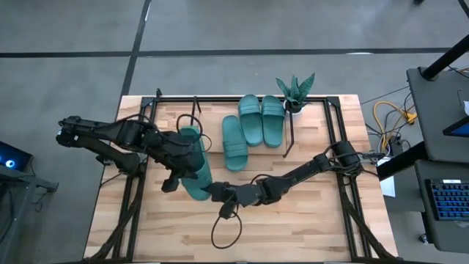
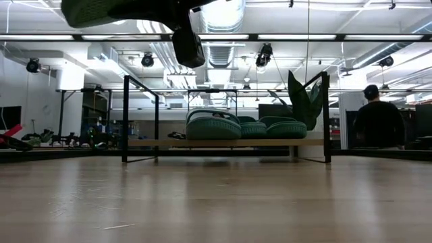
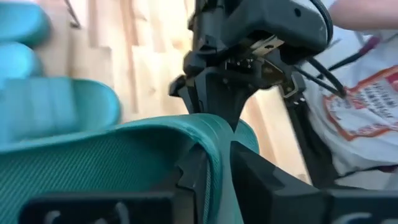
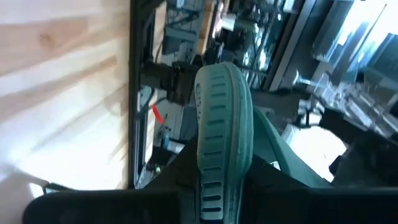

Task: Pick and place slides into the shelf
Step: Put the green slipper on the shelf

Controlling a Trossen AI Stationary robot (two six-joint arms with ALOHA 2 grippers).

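From above: could drop the held slide (image 1: 195,158) onto the worktop (image 1: 293,220) by letting go with one claw too soon, or twist it by pulling both ways at once. Could also bump the thin rods of the shelf (image 1: 212,117) on the way in. Held up off the boards, pinched on its side by the left claw (image 1: 174,176) and at its front end by the right claw (image 1: 218,192), both grasping it. Just behind it, a bare spot on the shelf, next to the three other slides (image 1: 251,121) and a plant (image 1: 295,92). From low down: only the slide's underside at the very top, high over the worktop, with a dark claw below it; cannot tell which one. Far back, the shelf with the other slides in a row. From the left wrist: slide's edge gripped between this claw's own fingers, with the right claw biting the same edge close by. From the right wrist: ribbed sole standing up between the fingers, squeezed tight.
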